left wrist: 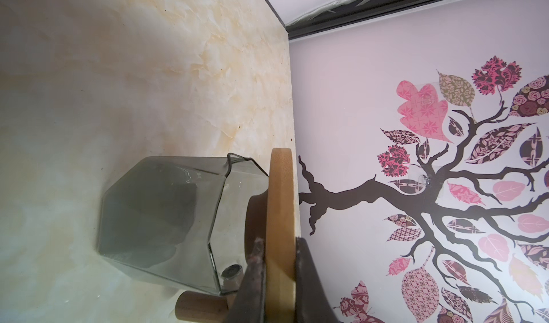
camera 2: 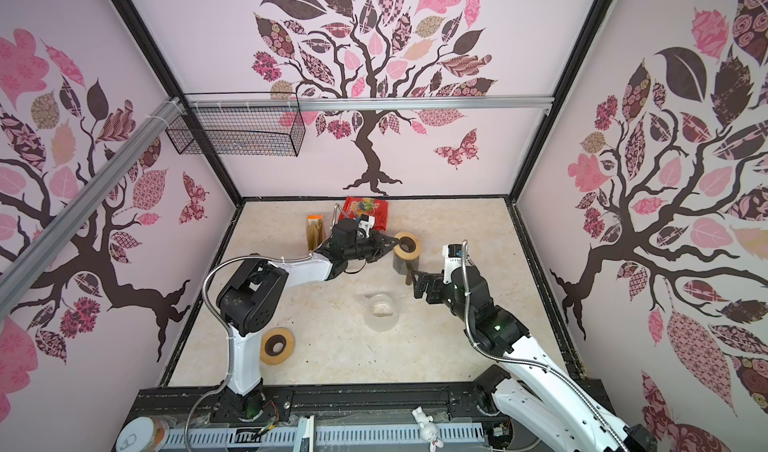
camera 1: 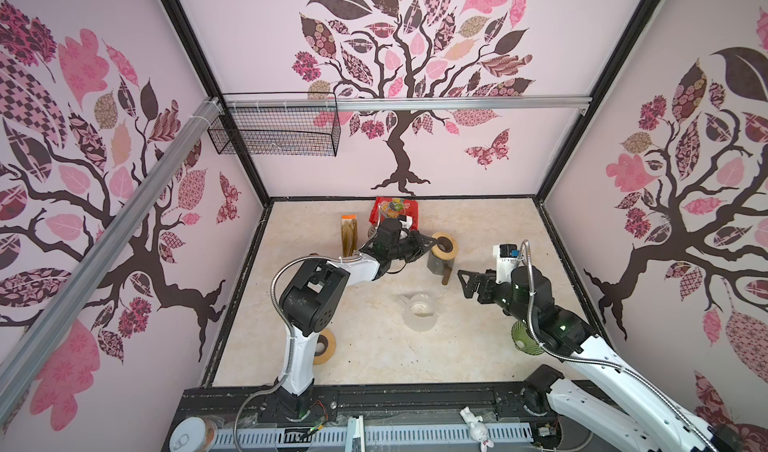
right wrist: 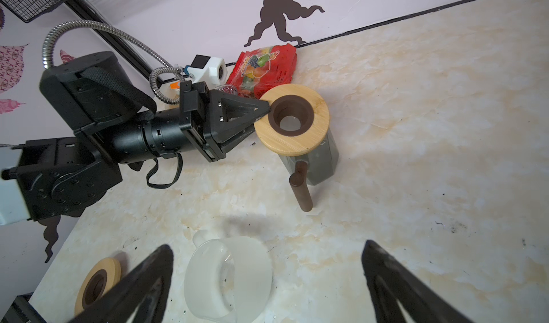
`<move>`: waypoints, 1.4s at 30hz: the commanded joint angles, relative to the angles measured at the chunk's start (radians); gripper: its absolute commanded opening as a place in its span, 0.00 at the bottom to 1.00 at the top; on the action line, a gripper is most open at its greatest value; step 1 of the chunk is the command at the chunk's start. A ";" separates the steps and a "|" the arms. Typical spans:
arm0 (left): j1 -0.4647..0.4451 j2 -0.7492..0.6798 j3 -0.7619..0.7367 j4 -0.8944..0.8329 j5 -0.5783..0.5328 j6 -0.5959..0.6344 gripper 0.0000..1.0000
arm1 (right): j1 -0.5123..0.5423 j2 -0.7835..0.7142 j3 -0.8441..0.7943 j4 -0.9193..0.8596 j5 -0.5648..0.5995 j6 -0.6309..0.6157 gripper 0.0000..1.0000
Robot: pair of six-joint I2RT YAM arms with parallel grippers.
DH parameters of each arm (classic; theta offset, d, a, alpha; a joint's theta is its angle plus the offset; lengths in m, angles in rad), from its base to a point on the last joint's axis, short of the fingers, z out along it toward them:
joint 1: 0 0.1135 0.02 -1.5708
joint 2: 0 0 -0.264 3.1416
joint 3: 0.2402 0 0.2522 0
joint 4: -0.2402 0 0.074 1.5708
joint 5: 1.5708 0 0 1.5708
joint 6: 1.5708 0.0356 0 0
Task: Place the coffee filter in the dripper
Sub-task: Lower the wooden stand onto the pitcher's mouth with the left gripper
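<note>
The dripper [camera 1: 419,310] [camera 2: 380,310] [right wrist: 228,280], a frosted glass cone with a small handle, lies on the table's middle. My right gripper [camera 1: 463,284] [camera 2: 417,285] [right wrist: 268,245] hovers open just right of it, holding nothing. Brown paper coffee filters [camera 1: 349,238] [camera 2: 314,234] stand in a clear holder at the back, behind my left arm. My left gripper [camera 1: 432,242] [camera 2: 395,241] [left wrist: 277,241] [right wrist: 265,110] is shut on the rim of a bamboo ring [camera 1: 451,242] [left wrist: 280,202] [right wrist: 297,141] resting on a smoked glass carafe [camera 1: 436,263] [left wrist: 160,211].
A second bamboo ring [camera 1: 328,348] [camera 2: 277,346] [right wrist: 98,281] lies at the front left by my left arm's base. A red candy bag [camera 1: 395,209] [right wrist: 264,66] sits against the back wall. The carafe's wooden handle [right wrist: 301,188] sticks out toward the dripper.
</note>
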 commanded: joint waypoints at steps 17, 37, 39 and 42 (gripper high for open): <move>0.008 -0.010 0.000 0.012 -0.021 0.029 0.20 | 0.004 -0.010 -0.008 0.000 0.013 0.006 1.00; 0.013 -0.016 0.005 -0.042 -0.017 0.062 0.31 | 0.004 -0.004 -0.005 0.006 0.013 0.004 1.00; 0.013 -0.018 0.009 -0.061 -0.017 0.072 0.32 | 0.004 -0.004 -0.005 0.005 0.013 0.004 1.00; 0.013 -0.018 0.021 -0.097 -0.015 0.093 0.35 | 0.005 -0.004 -0.005 0.007 0.012 0.004 1.00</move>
